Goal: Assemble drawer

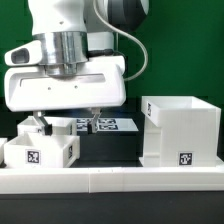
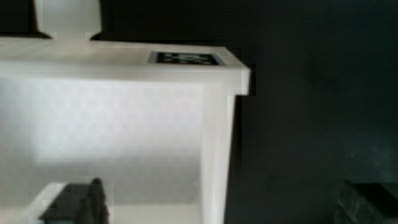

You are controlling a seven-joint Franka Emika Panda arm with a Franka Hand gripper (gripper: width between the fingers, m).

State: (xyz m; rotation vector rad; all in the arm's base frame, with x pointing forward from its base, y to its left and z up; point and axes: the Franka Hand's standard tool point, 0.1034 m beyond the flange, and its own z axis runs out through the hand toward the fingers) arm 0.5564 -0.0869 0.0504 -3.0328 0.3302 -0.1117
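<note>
A small white open-topped tray (image 1: 40,150) with a square tag on its front stands at the exterior view's left. The large white cube housing (image 1: 180,128) stands at the right, with a tag low on its front. My gripper (image 1: 66,124) hangs open just above the tray's right side. In the wrist view the tray (image 2: 125,120) fills the left part of the frame, with a tag (image 2: 192,60) on its far rim. The gripper (image 2: 224,203) straddles the tray's side wall. One finger (image 2: 75,200) is over the tray's inside, the other over the black table. I can make out a second tray behind the first.
The low white border wall (image 1: 110,180) runs along the front. The marker board (image 1: 108,125) lies flat behind the gripper, between tray and housing. Black table (image 2: 320,110) shows beside the tray. A white upright shape (image 2: 68,15) stands beyond the tray.
</note>
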